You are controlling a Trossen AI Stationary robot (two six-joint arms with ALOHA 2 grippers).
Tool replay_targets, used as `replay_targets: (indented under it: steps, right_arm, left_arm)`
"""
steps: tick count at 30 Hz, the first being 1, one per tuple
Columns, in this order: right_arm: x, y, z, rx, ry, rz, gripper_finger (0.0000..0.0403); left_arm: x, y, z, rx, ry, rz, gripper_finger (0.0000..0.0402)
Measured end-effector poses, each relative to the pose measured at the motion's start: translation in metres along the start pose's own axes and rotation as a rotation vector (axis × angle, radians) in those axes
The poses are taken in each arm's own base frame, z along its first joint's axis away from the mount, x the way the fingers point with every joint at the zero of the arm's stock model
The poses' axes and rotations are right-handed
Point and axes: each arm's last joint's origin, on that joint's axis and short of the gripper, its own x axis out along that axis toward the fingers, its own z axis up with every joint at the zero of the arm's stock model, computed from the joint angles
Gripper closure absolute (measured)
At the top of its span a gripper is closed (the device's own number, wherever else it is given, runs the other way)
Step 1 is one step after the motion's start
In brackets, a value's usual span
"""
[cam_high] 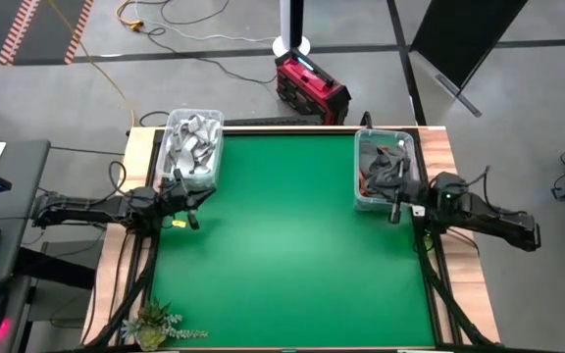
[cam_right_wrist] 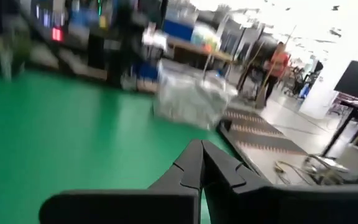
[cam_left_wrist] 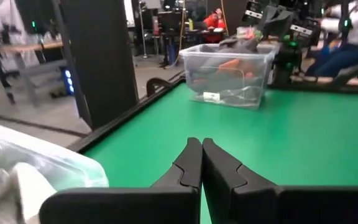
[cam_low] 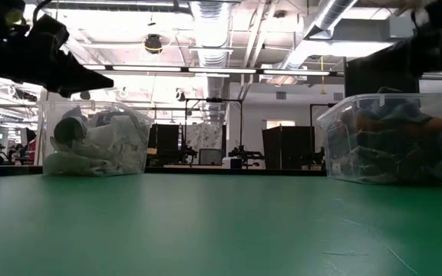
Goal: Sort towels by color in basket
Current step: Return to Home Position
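Two clear plastic baskets stand on the green table. The left basket (cam_high: pixel 192 147) holds white and light grey towels (cam_low: pixel 94 146). The right basket (cam_high: pixel 385 169) holds dark grey and rust orange towels (cam_left_wrist: pixel 229 65). My left gripper (cam_left_wrist: pixel 202 149) is shut and empty, level above the table beside the left basket's near end (cam_high: pixel 196 208). My right gripper (cam_right_wrist: pixel 202 152) is shut and empty too, by the right basket's near end (cam_high: pixel 396 208). No towel lies on the table's bare surface.
The middle of the green table (cam_high: pixel 282 245) lies between the two baskets. A small green plant (cam_high: pixel 155 322) sits at the near left corner. A red case (cam_high: pixel 312 86) stands on the floor beyond the far edge. People show in the room behind.
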Motion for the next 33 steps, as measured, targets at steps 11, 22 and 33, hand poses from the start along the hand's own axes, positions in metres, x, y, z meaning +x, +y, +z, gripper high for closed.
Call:
replay_targets:
  steps: [11,22,33]
  right_arm:
    - [0.0,0.005,-0.016,0.155,0.15,0.038,0.0371]
    - [0.0,0.005,-0.016,0.499,0.154,0.011,0.0371]
    - [0.0,0.005,-0.016,0.501,0.156,0.011,0.0371]
  left_arm:
    - [0.0,0.0,-0.004,0.07,0.043,0.0,0.0401]
    - [0.0,0.0,-0.01,0.018,0.095,0.0,0.0401]
    - [-0.001,0.0,-0.015,0.046,0.156,-0.001,0.0401]
